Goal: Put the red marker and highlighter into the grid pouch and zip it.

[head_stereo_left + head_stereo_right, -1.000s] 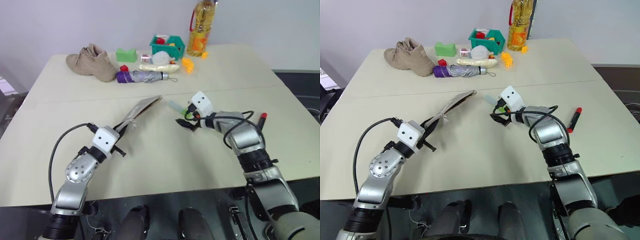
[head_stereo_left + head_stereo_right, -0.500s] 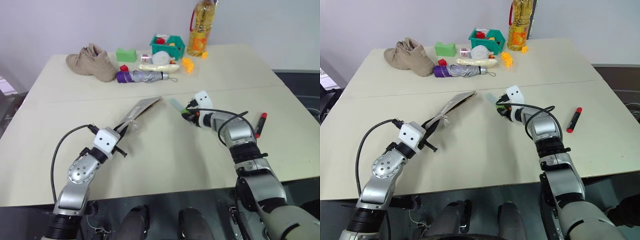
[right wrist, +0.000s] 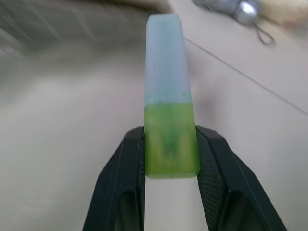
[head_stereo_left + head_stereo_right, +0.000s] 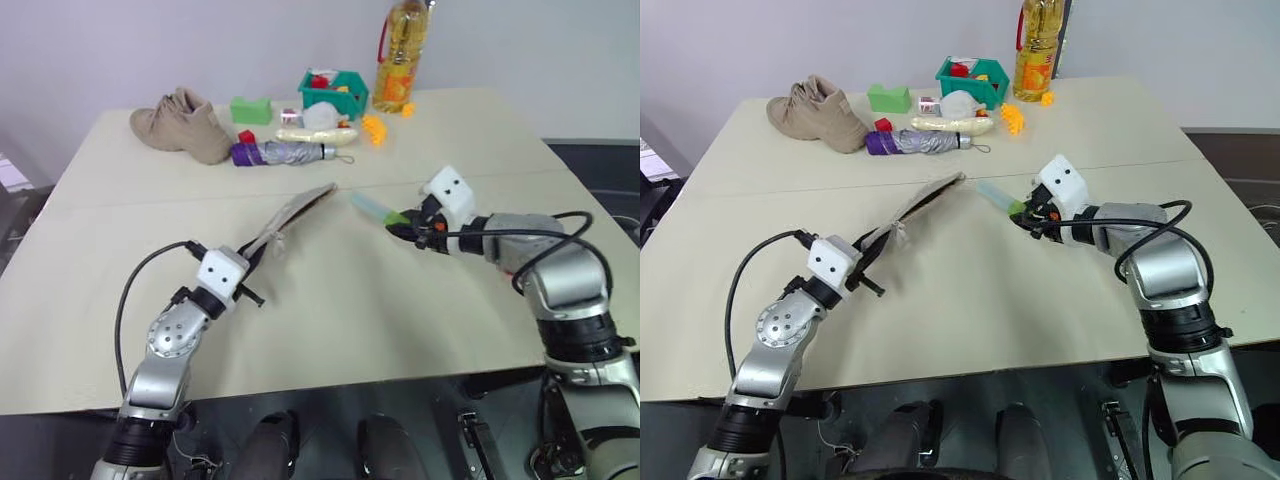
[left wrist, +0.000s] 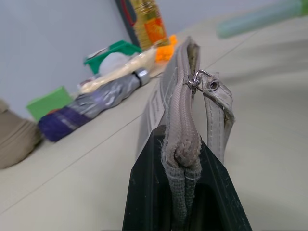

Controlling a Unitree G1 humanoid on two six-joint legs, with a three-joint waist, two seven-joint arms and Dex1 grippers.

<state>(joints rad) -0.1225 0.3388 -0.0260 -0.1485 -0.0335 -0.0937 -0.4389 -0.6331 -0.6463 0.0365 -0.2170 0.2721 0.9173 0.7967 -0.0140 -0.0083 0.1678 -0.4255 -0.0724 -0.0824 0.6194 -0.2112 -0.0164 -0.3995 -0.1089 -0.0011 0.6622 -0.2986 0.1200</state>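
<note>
While the beige bench [image 4: 330, 300] stands before a pale wall, left fingers [image 5: 185, 192] clamped on grey grid fabric pouch [image 4: 290, 215], right fingers [image 3: 211, 183] clamped on teal, green-capped highlighter [image 3: 168, 120] above bench.

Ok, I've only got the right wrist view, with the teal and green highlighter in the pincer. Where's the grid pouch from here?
Observer: The flat grey grid-lined fabric pouch slants upward just beyond your pale teal highlighter. Its far end is close to the pale tip, with a gap between them.
Operator: What's holding it up?
Observer: The left pincer is shut on its near end.
Operator: Is the zip open?
Observer: It looks so. In the left wrist view the metal zipper slider sits near that pincer, and the top edge gapes beyond it.
</note>
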